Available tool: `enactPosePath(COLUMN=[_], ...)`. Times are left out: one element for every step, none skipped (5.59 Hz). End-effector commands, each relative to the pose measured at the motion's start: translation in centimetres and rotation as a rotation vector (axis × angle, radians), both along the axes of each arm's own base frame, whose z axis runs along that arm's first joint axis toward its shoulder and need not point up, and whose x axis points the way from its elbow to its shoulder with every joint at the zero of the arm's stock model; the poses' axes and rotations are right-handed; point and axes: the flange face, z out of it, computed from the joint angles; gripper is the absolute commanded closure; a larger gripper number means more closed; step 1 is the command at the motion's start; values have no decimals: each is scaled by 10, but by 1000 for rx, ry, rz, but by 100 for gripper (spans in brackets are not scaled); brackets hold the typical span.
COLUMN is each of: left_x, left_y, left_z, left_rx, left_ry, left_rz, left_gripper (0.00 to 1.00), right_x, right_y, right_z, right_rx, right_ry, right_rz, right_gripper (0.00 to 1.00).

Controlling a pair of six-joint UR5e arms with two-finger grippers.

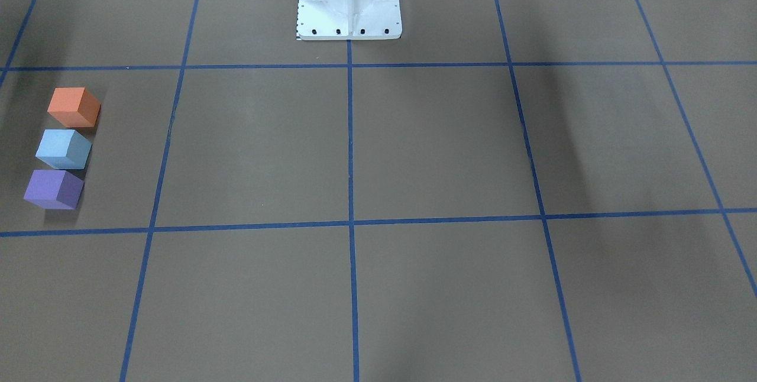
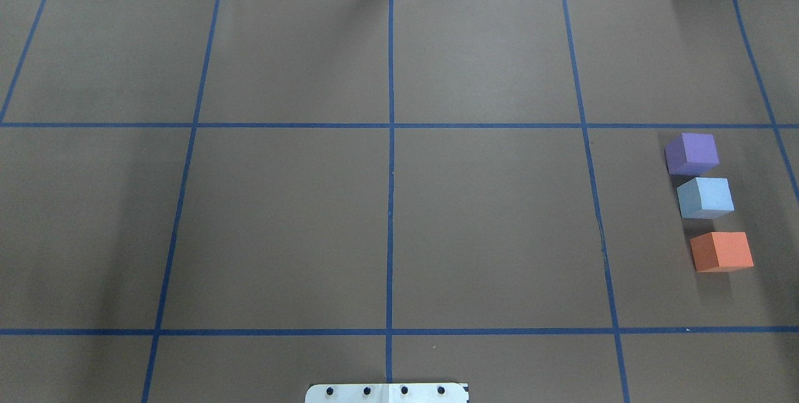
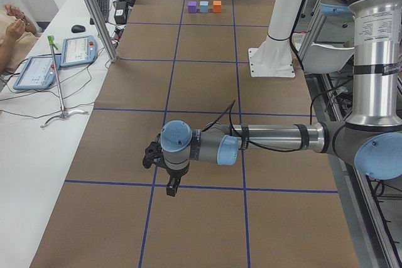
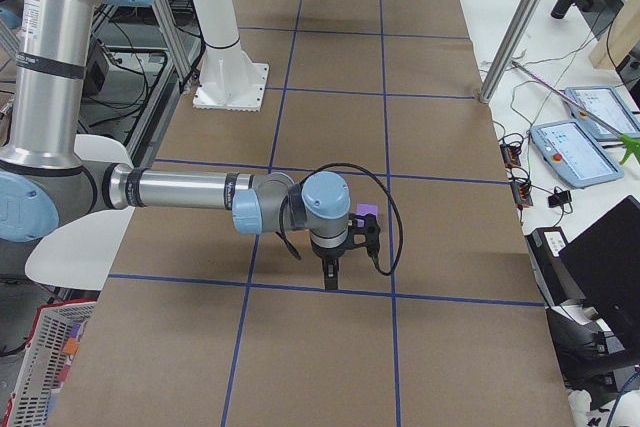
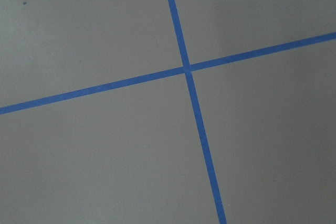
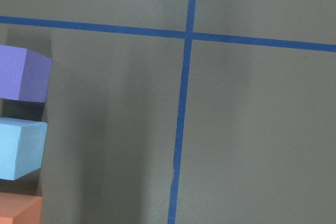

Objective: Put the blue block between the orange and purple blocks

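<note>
Toward the robot's right end of the table (image 2: 487, 222), three blocks sit in one row: one purple block (image 2: 691, 153), one blue block (image 2: 705, 197) and one orange block (image 2: 722, 251). Blue lies between the other two, close to both, so the placing looks done. Two arms show. The right gripper (image 4: 330, 272) hovers near the row, probably since that side is its reach. The left gripper (image 3: 169, 183) hangs well apart. For either claw, spread or pressed together, I cannot tell.

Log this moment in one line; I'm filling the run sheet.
blue block: between purple block and orange block, one row | left gripper: far from blocks, state unclear | right gripper: state unclear
</note>
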Motion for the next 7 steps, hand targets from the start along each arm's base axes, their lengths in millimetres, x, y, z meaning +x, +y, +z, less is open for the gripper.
enactPosePath(left_x=[0, 0, 0, 0, 0, 0, 0], left_y=[3, 3, 3, 3, 3, 2, 3], left_z=[1, 1, 2, 2, 2, 1, 2], left_rx=[5, 5, 2, 2, 2, 5, 1], left_ry=[0, 0, -3, -3, -3, -3, -3], left_rz=[0, 0, 0, 0, 0, 1, 1], left_gripper=[0, 0, 0, 0, 0, 0, 0], right_x=[0, 0, 0, 0, 0, 0, 0], right_y=[1, 2, 3, 4, 4, 4, 4], right_z=[0, 1, 2, 3, 4, 4, 4], right_rx=[-5, -13, -27, -28, -31, -31, -31], right_ry=[-4, -6, -8, -8, -9, -9, -9], right_rz=[2, 7, 19, 19, 19, 19, 19], right_gripper=[0, 0, 0, 0, 0, 0, 0])
